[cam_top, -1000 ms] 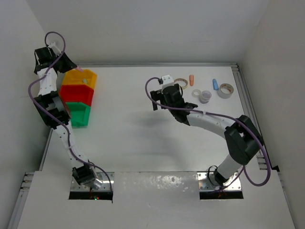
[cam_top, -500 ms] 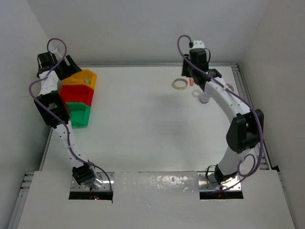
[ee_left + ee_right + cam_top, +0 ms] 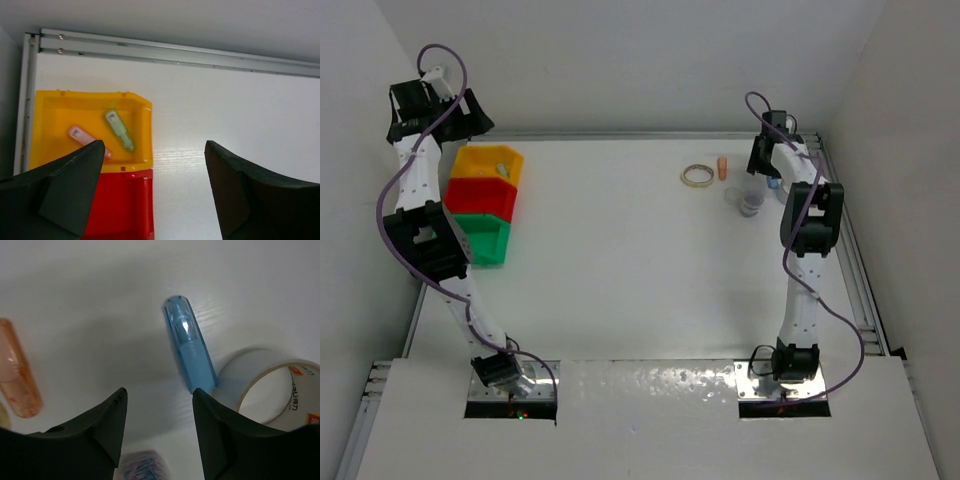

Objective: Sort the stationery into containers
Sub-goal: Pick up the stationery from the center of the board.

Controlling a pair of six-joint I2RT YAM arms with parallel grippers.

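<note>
The containers stand in a row at the left: yellow bin [image 3: 516, 160], red bin [image 3: 506, 196], green bin [image 3: 486, 243]. A green capsule [image 3: 120, 130] and a pink capsule [image 3: 81, 137] lie in the yellow bin [image 3: 55, 102]. My left gripper [image 3: 438, 122] hangs open and empty above the bins [image 3: 152, 150]. My right gripper [image 3: 766, 168] is open low over the table [image 3: 160, 392], its right fingertip beside the end of a blue capsule [image 3: 190, 350]. A whitish tape ring [image 3: 270, 385] touches that capsule. An orange capsule [image 3: 722, 167] and a tan tape ring [image 3: 697, 176] lie further left.
A small clear tub of coloured clips [image 3: 751, 201] sits just in front of the right gripper, blurred in the right wrist view [image 3: 142, 467]. A metal rail [image 3: 175, 52] runs along the table's far edge, with white walls behind and at both sides.
The left gripper has opened and lifted back above the yellow bin. The right arm swung from the table's middle to the far right, down over the blue capsule.
</note>
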